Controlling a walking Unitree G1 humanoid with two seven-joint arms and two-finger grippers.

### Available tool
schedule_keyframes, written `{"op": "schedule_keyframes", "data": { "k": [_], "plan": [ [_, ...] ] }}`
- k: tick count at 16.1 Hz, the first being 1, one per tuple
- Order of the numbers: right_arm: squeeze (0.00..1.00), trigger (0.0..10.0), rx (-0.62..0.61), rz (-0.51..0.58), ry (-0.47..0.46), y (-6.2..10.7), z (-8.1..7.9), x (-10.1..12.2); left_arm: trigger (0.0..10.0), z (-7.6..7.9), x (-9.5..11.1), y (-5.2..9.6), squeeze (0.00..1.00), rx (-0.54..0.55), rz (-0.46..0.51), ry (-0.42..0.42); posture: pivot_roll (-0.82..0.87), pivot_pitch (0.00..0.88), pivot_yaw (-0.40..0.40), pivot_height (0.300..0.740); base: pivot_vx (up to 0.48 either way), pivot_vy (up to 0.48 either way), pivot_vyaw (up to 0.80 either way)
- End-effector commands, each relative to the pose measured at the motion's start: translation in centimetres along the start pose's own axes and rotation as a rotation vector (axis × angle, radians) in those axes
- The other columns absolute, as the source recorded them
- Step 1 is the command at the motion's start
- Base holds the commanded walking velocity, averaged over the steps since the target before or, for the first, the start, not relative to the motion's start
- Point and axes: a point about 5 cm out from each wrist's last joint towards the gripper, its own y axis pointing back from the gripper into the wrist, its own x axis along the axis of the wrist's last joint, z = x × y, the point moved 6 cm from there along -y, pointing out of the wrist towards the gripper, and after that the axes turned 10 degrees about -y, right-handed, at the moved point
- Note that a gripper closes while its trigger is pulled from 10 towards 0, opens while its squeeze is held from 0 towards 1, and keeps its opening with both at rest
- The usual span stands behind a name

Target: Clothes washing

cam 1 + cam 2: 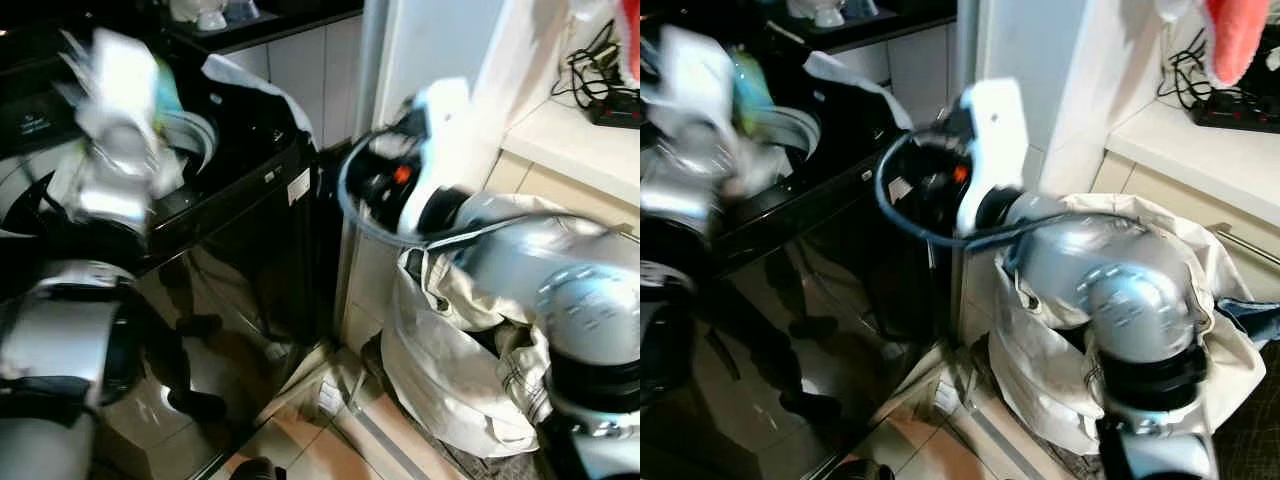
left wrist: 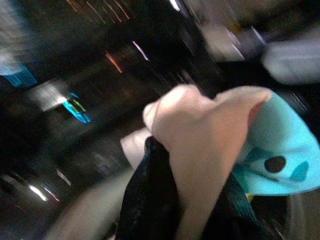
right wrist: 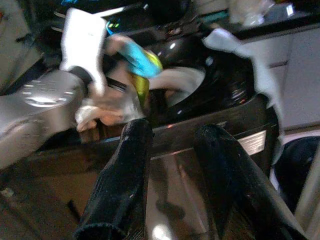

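A black top-loading washing machine point(image 1: 230, 250) stands at the left, its round drum opening point(image 3: 185, 85) facing up. My left gripper point(image 2: 190, 200) is raised over that opening and is shut on a bundle of clothes point(image 1: 125, 70): a pale pink cloth point(image 2: 200, 135) and a light blue piece point(image 2: 280, 150). The bundle is blurred in the eye views. My right gripper point(image 3: 175, 129) hangs in front of the washer's right corner, open, with nothing between its two black fingers. A beige laundry bag point(image 1: 450, 350) slumps on the floor at the right, under my right arm point(image 1: 1100, 270).
A white cloth point(image 1: 250, 80) lies draped over the washer's back right corner. At the right is a white counter point(image 1: 570, 140) with a power strip and cables point(image 1: 605, 100), and a pink cloth point(image 1: 1235, 35) hangs above it. Tiled floor point(image 1: 330, 440) shows between washer and bag.
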Motion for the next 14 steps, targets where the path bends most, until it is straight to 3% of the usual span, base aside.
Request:
{"op": "schedule_keyframes", "data": {
  "k": [1,2,3,6,8,14],
  "plan": [
    [0.0,10.0,0.005,0.001,0.007,-0.1,-0.3,-0.3,10.0,0.4,0.3,-0.3,0.0,-0.054,-0.028,0.107,-0.01,0.0,0.024,0.74,0.0,0.0,0.0],
    [0.0,10.0,0.006,-0.003,0.016,-0.1,-0.4,-0.5,10.0,0.6,-0.4,-0.3,0.0,-0.056,-0.065,0.111,-0.01,0.0,0.027,0.74,0.0,0.0,0.0],
    [0.0,10.0,0.02,-0.021,0.032,-0.2,-0.8,-1.2,10.0,1.3,-2.2,-0.1,1.0,-0.065,-0.153,0.166,-0.02,0.0,0.03,0.74,0.0,0.0,0.0],
    [0.0,10.0,0.023,-0.024,0.028,-0.1,-1.0,-1.5,10.0,1.8,-2.6,0.0,1.0,-0.089,-0.184,0.218,-0.02,0.0,0.031,0.74,0.0,0.0,0.0],
    [0.0,10.0,0.015,-0.022,0.022,-0.1,-0.8,-1.6,10.0,1.3,-2.6,-0.2,1.0,-0.087,-0.192,0.27,-0.02,0.0,0.026,0.74,0.0,0.0,0.0],
    [0.0,10.0,-0.054,-0.002,-0.011,-0.3,0.8,-1.1,10.0,0.1,-1.5,-0.6,1.0,-0.067,-0.159,0.299,-0.01,0.0,0.022,0.74,0.0,0.0,0.0]
  ]
}}
